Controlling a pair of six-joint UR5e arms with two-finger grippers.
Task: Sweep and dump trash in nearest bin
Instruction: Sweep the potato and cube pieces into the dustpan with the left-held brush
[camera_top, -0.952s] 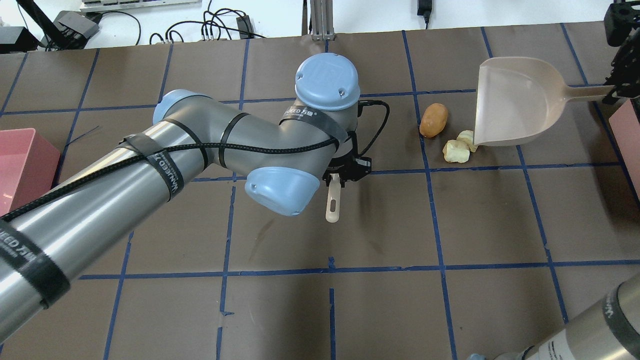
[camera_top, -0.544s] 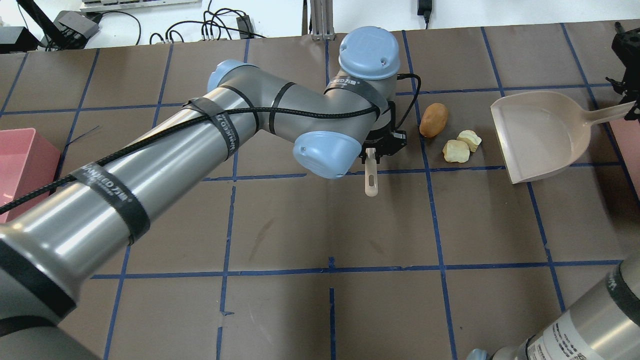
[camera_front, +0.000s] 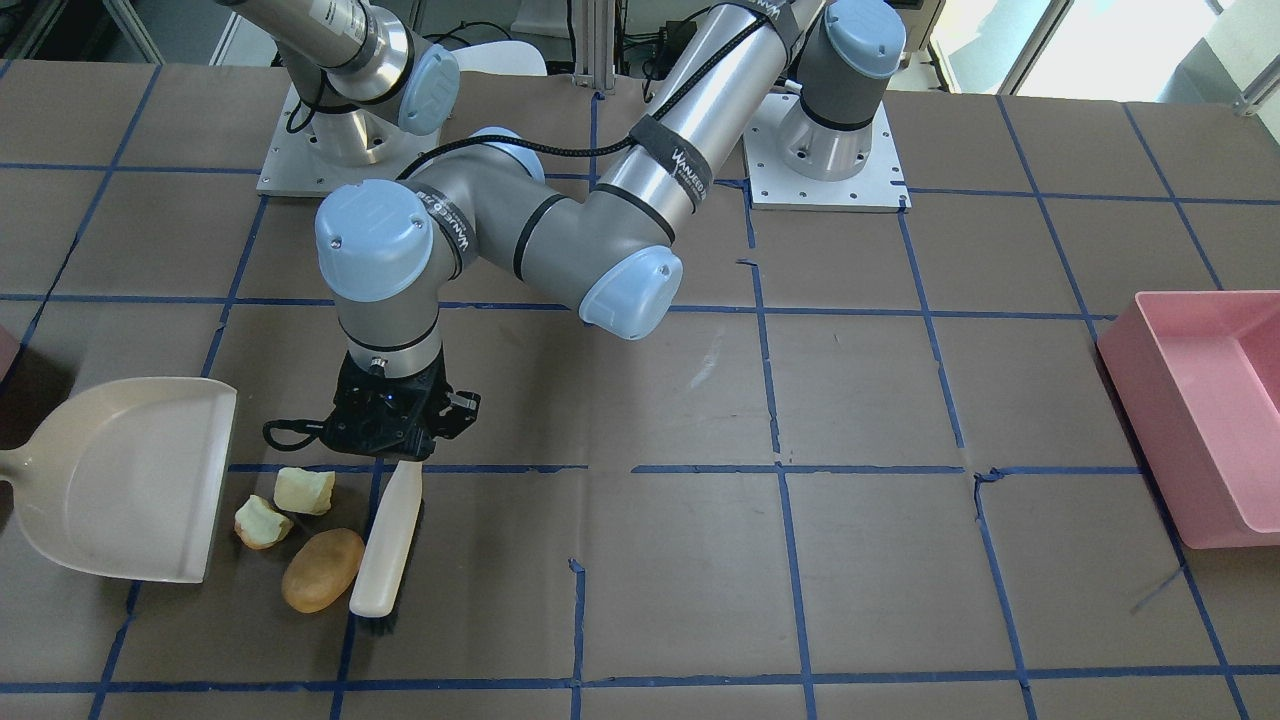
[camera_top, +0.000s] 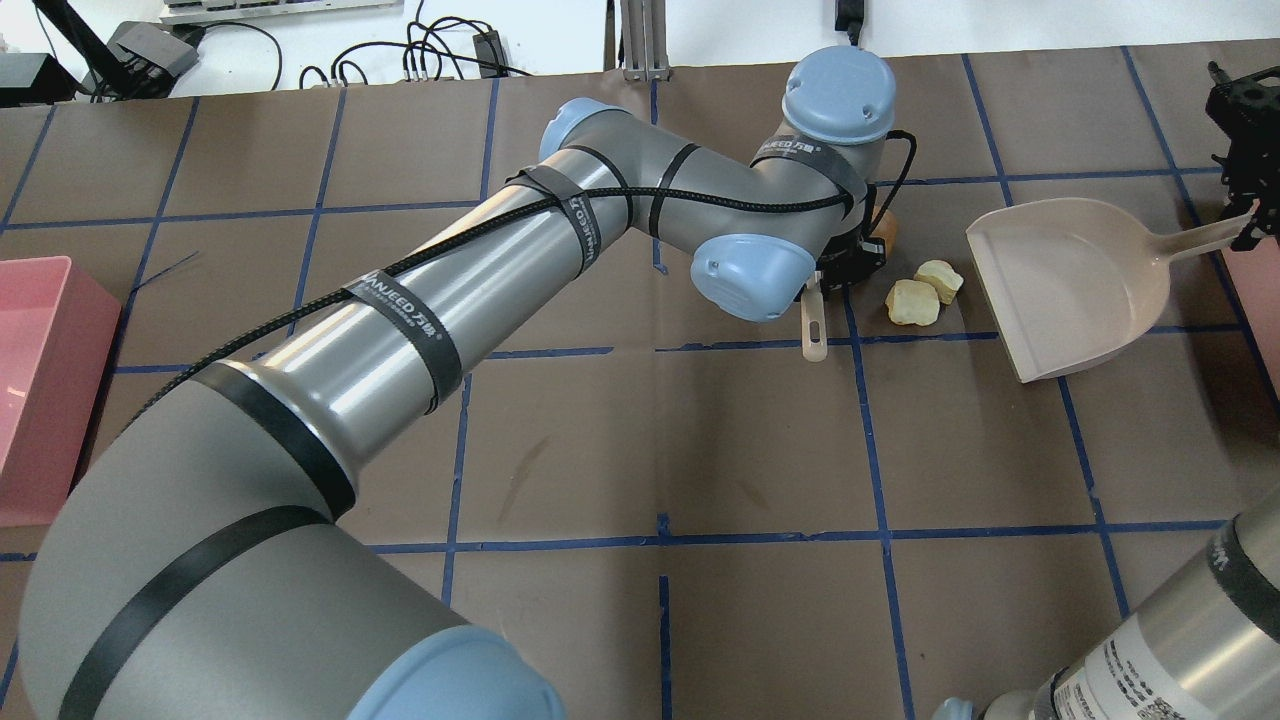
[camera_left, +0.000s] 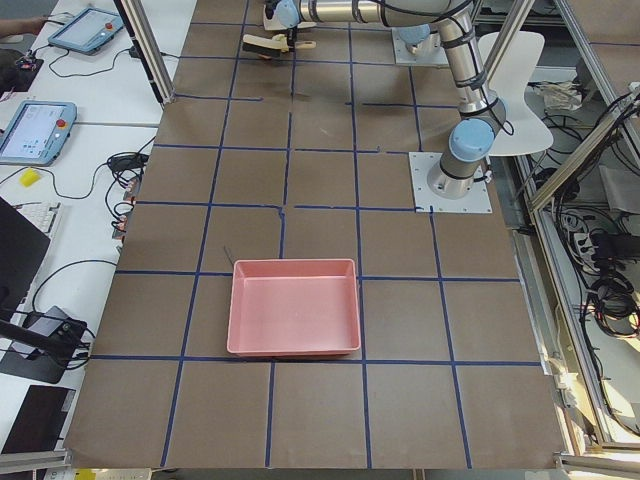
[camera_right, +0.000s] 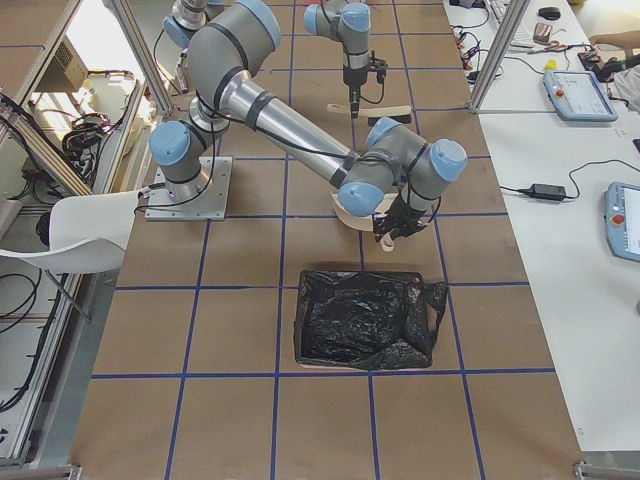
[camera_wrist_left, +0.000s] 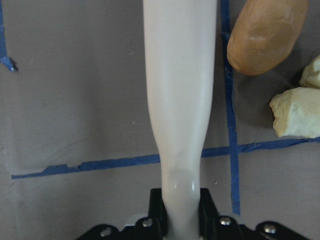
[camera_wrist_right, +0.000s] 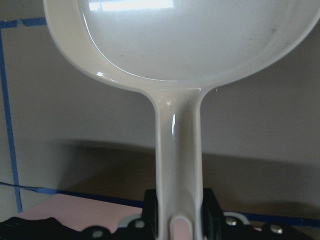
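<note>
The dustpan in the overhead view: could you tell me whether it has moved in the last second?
Yes. The dustpan has moved down and slightly right, away from the apple chunks, which stayed put; a gap now separates them.

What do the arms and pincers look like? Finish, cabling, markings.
Both arms are silver-grey tubes with light blue joint caps. The left arm carries a black braided cable under black straps with white lettering. The right arm shows a black strap and a white label. The left pincer and right pincer are black with small screws.
</note>
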